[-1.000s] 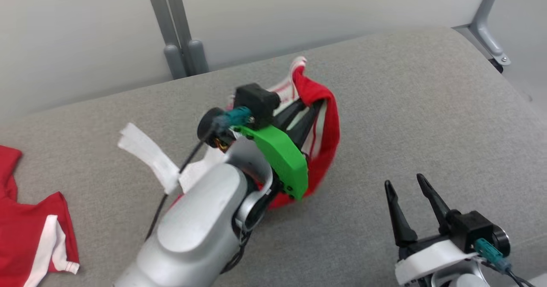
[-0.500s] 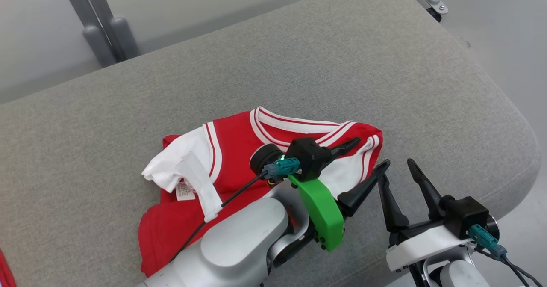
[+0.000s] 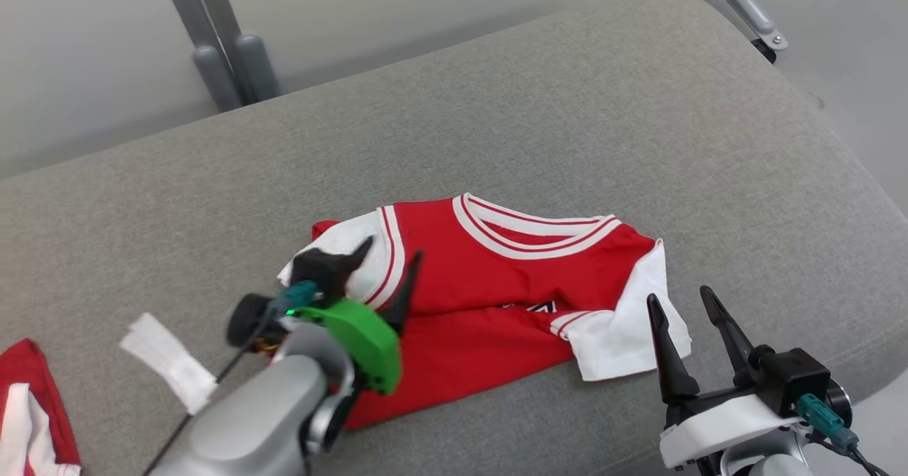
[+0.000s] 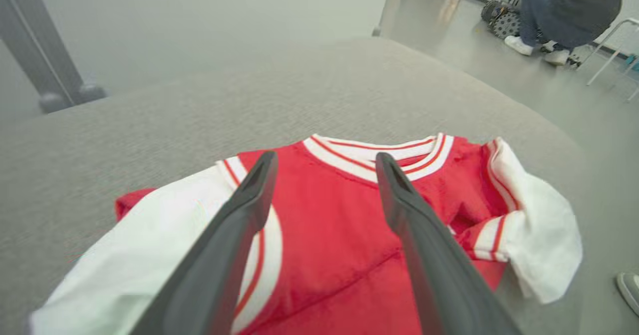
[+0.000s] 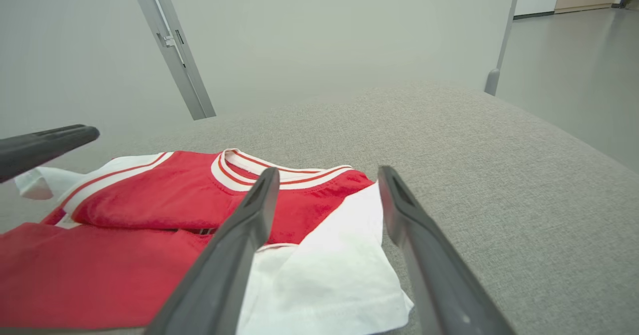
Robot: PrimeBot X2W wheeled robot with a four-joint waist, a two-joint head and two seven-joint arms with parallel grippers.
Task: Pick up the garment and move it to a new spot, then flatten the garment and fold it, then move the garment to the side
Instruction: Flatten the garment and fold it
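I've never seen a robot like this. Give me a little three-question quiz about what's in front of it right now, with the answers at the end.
1. True or false: the left gripper is clamped on the red shirt.
2. What does the shirt lie on? A) a grey cushion B) a wooden floor C) a metal tray
3. Fill in: the sleeve nearest the right gripper is ____ in colour.

Key: 1 false, it stands open and holds nothing; 2 A; 3 white.
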